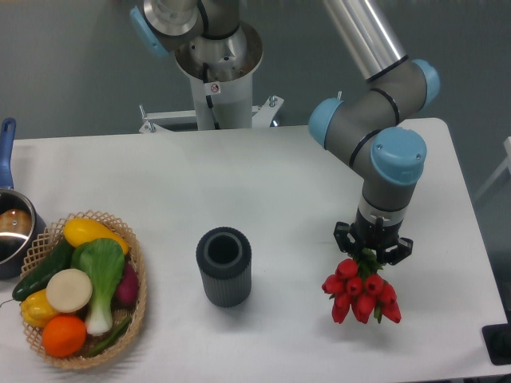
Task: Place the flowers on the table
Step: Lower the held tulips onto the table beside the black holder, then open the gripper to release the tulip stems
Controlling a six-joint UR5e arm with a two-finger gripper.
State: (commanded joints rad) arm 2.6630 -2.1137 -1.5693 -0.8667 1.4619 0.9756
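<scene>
The gripper (373, 249) is clamped on the stems of the flowers (361, 291), its dark fingers (343, 237) closed around the green just above the red buds. The bunch hangs heads-down over the right part of the table (279, 175), its long axis near vertical from this view; whether the buds touch the top cannot be told. No readable writing shows. Well to the left stands a dark ribbed vase (224, 266), upright and apart. Farther left sits a wicker basket (137, 263) of vegetables, with a pot (11, 227) at the edge.

flowers (361, 294): red tulip bunch, buds down | over white table (263, 199), right side
</scene>
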